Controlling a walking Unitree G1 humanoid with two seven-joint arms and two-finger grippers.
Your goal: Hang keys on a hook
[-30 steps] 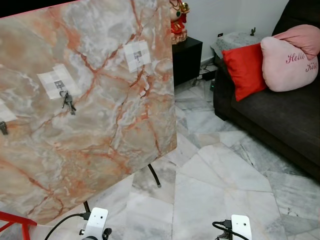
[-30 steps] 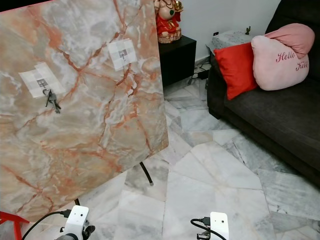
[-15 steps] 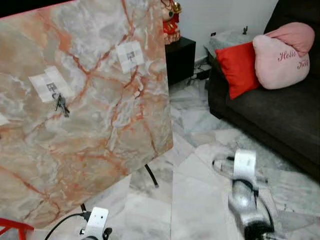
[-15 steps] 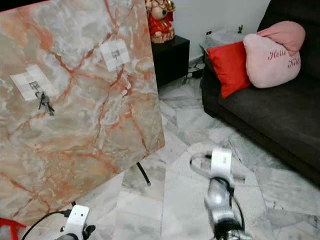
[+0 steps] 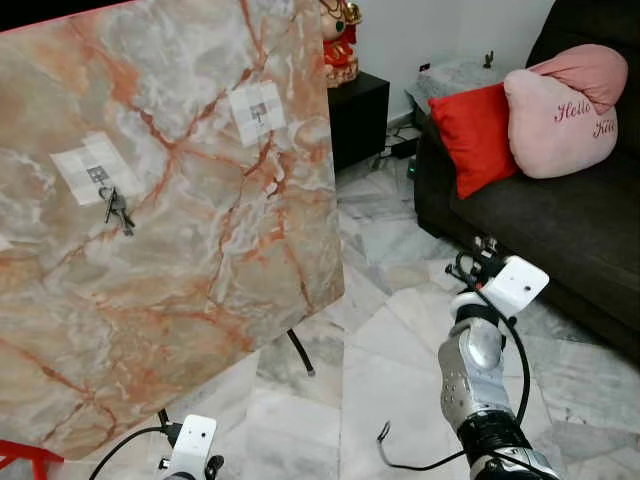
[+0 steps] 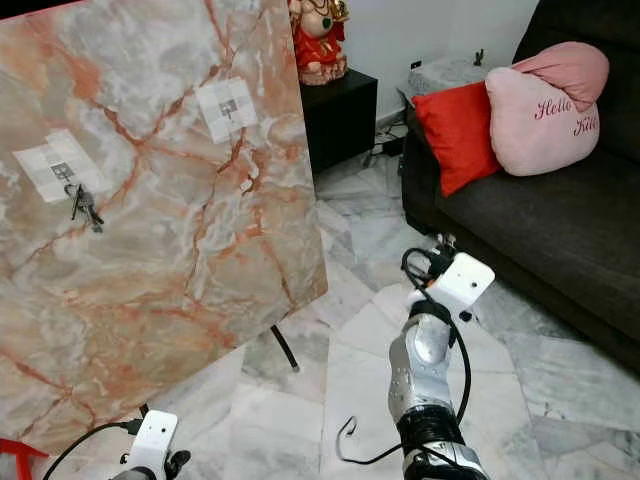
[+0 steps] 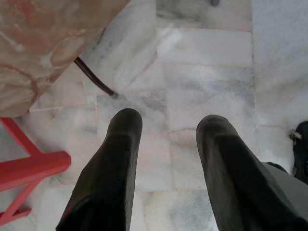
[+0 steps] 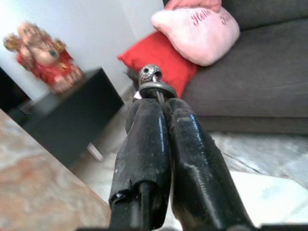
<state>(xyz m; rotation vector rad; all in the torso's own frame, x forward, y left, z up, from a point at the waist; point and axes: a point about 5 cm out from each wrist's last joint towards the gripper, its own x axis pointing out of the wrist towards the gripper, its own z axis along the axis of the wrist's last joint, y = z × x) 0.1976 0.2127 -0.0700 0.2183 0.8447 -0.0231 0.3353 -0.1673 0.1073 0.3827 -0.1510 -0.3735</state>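
I see the right gripper [image 8: 159, 103] raised right of the marble board [image 5: 200, 250], jaws clamped on a key ring [image 8: 153, 83] (another bunch of keys [image 5: 117, 208] hangs far left). Left gripper [image 7: 168, 125] hangs low, jaws apart.

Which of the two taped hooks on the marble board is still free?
The upper hook, nearer the board's right edge; the lower-left hook already holds dark keys.

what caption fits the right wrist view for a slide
Right gripper shut on a key ring, raised before a red cushion and pink pillow on the dark sofa.
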